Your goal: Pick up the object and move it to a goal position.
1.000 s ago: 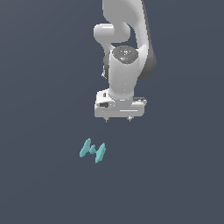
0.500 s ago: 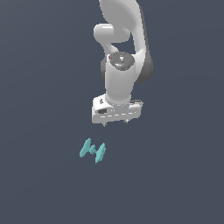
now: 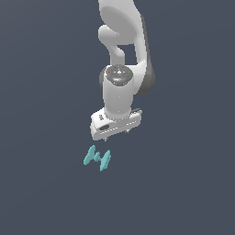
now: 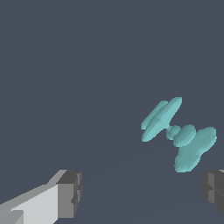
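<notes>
Object [image 3: 97, 158]: teal, two angled panels joined by a short bar; lies on the dark floor [image 3: 41, 193], apparently untouched. Gripper [image 3: 116, 133]: white, empty, fingers [image 4: 70, 192] spread wide; hovers just beyond, slightly toward the exterior view's right.

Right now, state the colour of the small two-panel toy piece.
Teal-cyan all over, two-panel toy piece; clearest in the wrist view.

- The exterior view stands off the Panda arm [image 3: 123, 69], looking slightly down at it from some way back; plain dark ground fills the frame
- The wrist view looks along the gripper [image 4: 142, 194], close to the ground; both fingertips [image 4: 70, 192] show
- Both views share the teal object [image 3: 97, 158] [image 4: 179, 133]
</notes>
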Controlling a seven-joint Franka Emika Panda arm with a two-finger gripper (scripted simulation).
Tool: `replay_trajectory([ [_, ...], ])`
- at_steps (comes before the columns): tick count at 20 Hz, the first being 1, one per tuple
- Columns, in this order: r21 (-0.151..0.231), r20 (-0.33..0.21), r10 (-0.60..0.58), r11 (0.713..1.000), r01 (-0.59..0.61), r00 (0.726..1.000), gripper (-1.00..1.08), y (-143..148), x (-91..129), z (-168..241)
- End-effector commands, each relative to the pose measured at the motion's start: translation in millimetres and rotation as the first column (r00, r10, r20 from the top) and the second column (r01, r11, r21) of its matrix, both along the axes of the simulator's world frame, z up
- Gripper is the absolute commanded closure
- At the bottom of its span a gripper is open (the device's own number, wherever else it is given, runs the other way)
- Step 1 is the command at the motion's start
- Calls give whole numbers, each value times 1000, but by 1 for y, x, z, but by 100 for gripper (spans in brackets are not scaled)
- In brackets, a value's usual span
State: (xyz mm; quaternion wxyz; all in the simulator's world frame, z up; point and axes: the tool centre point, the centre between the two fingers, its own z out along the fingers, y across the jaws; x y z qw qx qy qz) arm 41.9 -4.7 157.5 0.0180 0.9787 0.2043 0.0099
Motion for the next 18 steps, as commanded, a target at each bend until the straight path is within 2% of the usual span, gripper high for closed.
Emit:
replay_trajectory([
  [1, -1, -4, 60, 998, -60, 998, -92, -6, 5, -5],
  [9, 0, -17, 243, 970, -243, 970, -92, -25, 18, -21],
  [18, 8, -27, 436, 900, -436, 899, -92, -47, 31, -40],
])
